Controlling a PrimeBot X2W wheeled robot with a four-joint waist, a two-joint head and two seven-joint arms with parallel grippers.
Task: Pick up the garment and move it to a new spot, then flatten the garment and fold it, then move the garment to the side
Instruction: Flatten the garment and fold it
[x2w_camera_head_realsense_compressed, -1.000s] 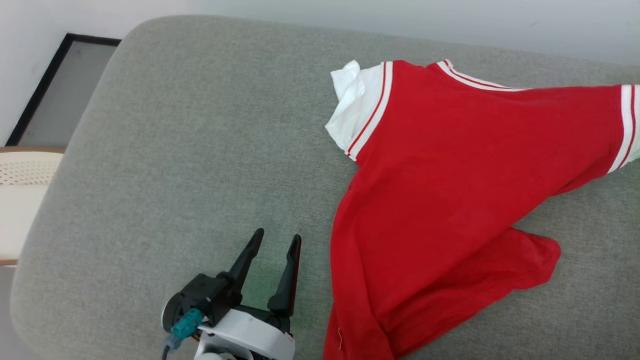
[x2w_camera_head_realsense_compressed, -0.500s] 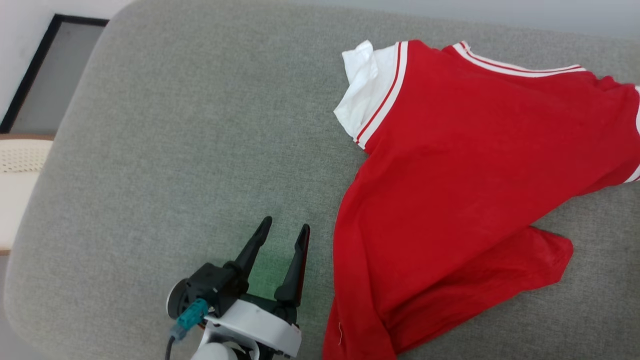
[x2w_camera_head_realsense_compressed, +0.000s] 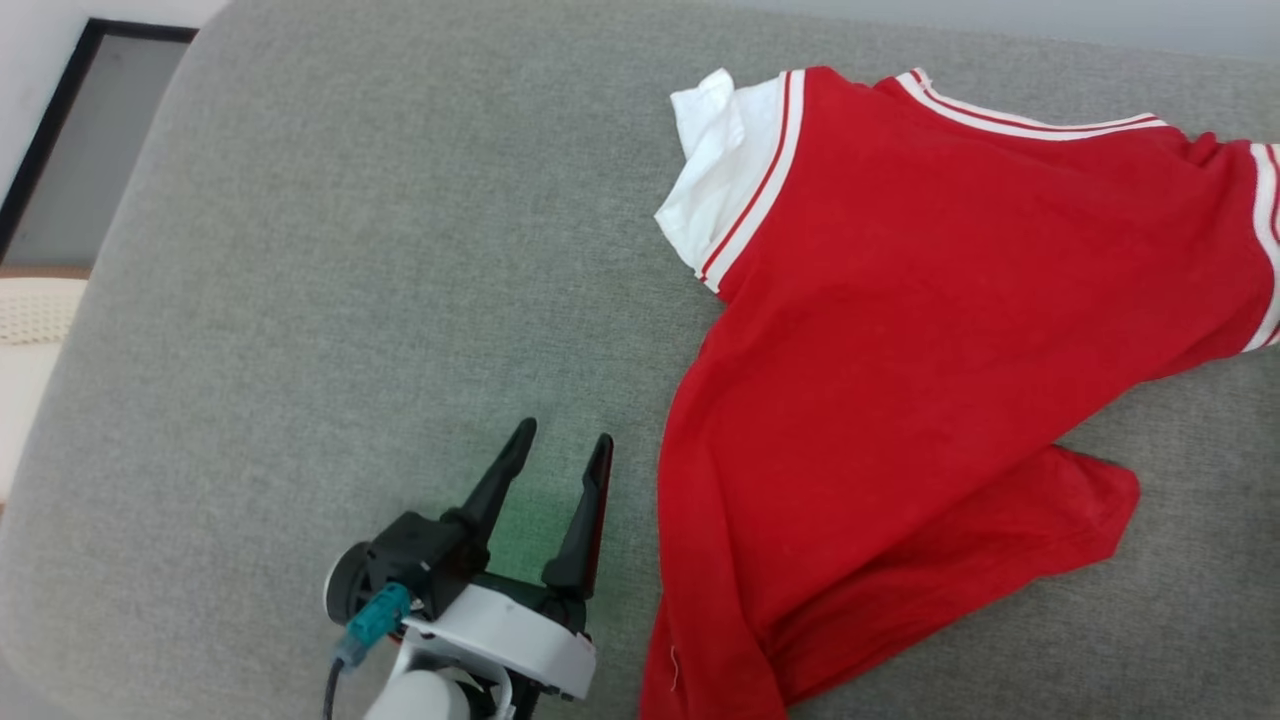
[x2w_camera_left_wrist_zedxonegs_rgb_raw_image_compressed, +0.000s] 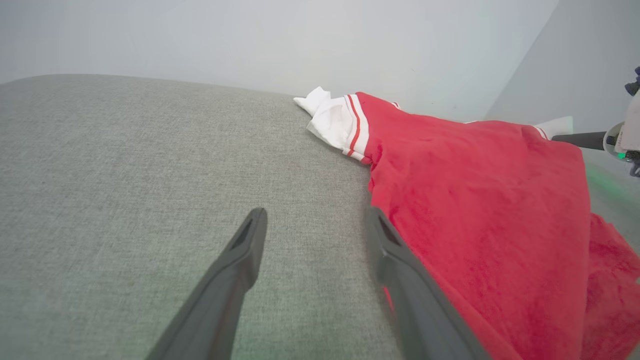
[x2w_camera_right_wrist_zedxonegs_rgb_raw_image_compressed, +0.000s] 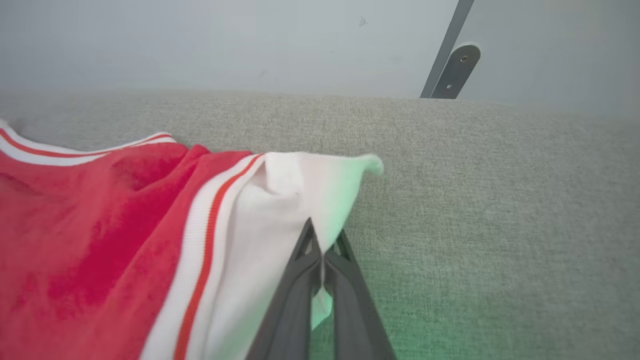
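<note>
Left tool (x2w_camera_head_realsense_compressed: 564, 435), fingers apart and empty, hangs just left of the red jersey T-shirt (x2w_camera_head_realsense_compressed: 900, 330); right tool (x2w_camera_right_wrist_zedxonegs_rgb_raw_image_compressed: 324, 240) pinches its white red-striped sleeve (x2w_camera_right_wrist_zedxonegs_rgb_raw_image_compressed: 280, 200), far end.

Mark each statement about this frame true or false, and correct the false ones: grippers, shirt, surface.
1. The left gripper is open above bare cushion. True.
2. The right gripper is open and empty. False: it is shut on the white sleeve of the shirt.
3. The shirt is folded into a neat rectangle. False: it lies spread out and rumpled, not folded.
4. The left gripper holds no cloth. True: it sits beside the shirt's edge.
5. The shirt lies on a wooden table. False: it lies on the grey cushion.
</note>
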